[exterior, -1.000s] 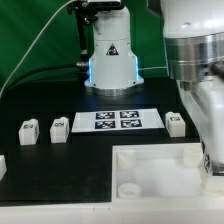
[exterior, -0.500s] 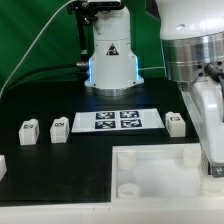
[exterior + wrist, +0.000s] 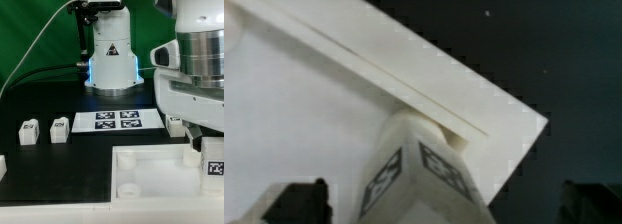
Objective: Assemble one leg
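My gripper (image 3: pixel 212 150) is at the exterior view's right, open around one leg (image 3: pixel 213 165), a small white block with a black-and-white tag. The leg stands upright at the right side of the large white panel (image 3: pixel 150 172). In the wrist view the leg (image 3: pixel 423 165) stands between the two dark fingers (image 3: pixel 295 205) of the gripper (image 3: pixel 441 208), with the panel's corner (image 3: pixel 331 100) below. Three more legs stand on the black table: two at the left (image 3: pixel 29 131) (image 3: pixel 58 127), and one (image 3: pixel 175 124) partly behind the hand.
The marker board (image 3: pixel 115 120) lies flat at the table's middle. The arm's base (image 3: pixel 110 55) stands behind it. A white part (image 3: pixel 2 166) shows at the exterior view's left edge. A cable runs along the back left.
The arm has turned its gripper almost in place. Its white hand now fills the upper right, and the tagged leg shows below it over the panel.
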`<action>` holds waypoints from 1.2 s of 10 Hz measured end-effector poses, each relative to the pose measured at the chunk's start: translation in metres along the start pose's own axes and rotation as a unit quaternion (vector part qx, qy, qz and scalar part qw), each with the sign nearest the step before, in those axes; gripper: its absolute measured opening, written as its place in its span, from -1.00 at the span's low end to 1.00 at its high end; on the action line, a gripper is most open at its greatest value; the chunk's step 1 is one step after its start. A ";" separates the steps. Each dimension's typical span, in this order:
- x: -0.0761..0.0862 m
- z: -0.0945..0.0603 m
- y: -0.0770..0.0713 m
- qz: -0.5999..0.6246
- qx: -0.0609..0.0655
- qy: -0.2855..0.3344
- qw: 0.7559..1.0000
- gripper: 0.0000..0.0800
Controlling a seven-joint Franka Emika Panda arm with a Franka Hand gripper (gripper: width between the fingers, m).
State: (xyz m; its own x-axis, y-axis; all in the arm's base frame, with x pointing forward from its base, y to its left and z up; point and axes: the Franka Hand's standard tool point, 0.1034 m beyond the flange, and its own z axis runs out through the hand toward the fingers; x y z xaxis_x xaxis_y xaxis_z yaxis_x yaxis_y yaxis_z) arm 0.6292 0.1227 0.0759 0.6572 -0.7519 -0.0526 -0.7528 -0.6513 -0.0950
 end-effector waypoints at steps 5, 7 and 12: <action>0.008 0.000 0.003 -0.200 -0.003 0.015 0.980 0.59; 0.008 0.000 0.003 -0.195 -0.003 0.015 0.981 0.16; 0.014 0.002 0.010 0.112 0.009 0.000 0.994 -0.26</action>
State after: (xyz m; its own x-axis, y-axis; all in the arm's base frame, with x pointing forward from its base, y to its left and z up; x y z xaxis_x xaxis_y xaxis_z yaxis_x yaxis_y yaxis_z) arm 0.6313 0.1055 0.0724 0.4740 -0.8773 -0.0751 -0.8790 -0.4664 -0.0991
